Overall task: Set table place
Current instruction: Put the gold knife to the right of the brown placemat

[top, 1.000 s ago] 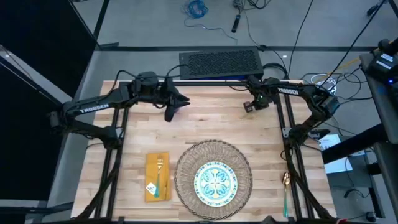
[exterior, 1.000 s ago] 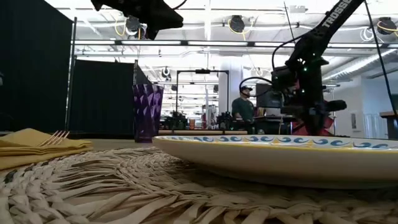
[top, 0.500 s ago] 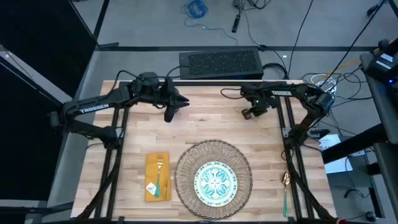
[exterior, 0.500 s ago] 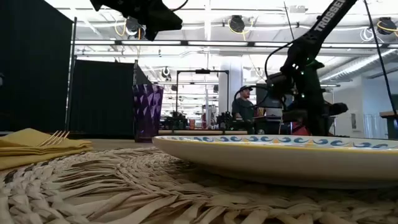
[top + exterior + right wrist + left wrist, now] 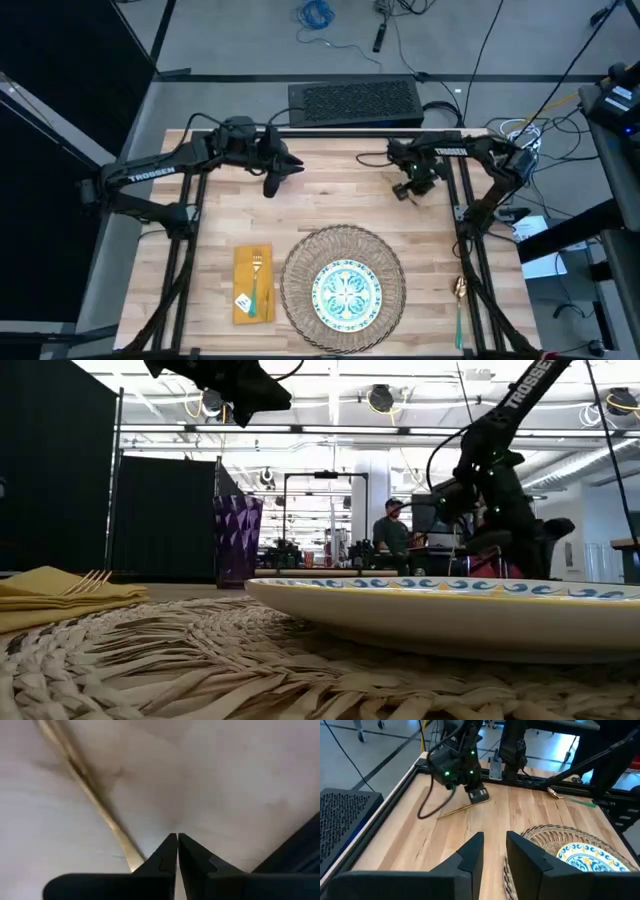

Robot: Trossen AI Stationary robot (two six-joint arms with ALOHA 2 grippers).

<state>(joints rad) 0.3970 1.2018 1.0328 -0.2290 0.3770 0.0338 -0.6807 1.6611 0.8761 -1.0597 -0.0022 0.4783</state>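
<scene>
At the near edge of the bench (image 5: 330, 205), the round woven mat (image 5: 343, 277) lies flat with the blue-green patterned plate (image 5: 347, 293) centred on it. Just beside the mat, on the left arm's side, the yellow napkin (image 5: 253, 284) lies flat with a gold fork (image 5: 256, 276) resting along it. On the right arm's side, well apart from the mat at the bench edge, lies the teal-handled spoon (image 5: 459, 310). The purple tumbler (image 5: 237, 542) stands upright toward the far side of the bench in the low view; in the high view it sits under the left arm. A thin gold cutlery piece (image 5: 456, 810) lies flat on the bare wood at the far right part of the bench. The right claw (image 5: 410, 189) is lowered to the bench at one end of this piece, its fingers (image 5: 166, 855) pressed together with the tips just beside the gold shaft; whether they pinch it cannot be told. The left claw (image 5: 292, 165) hovers above the far middle of the bench, its fingers (image 5: 471, 855) slightly spread and holding nothing.
</scene>
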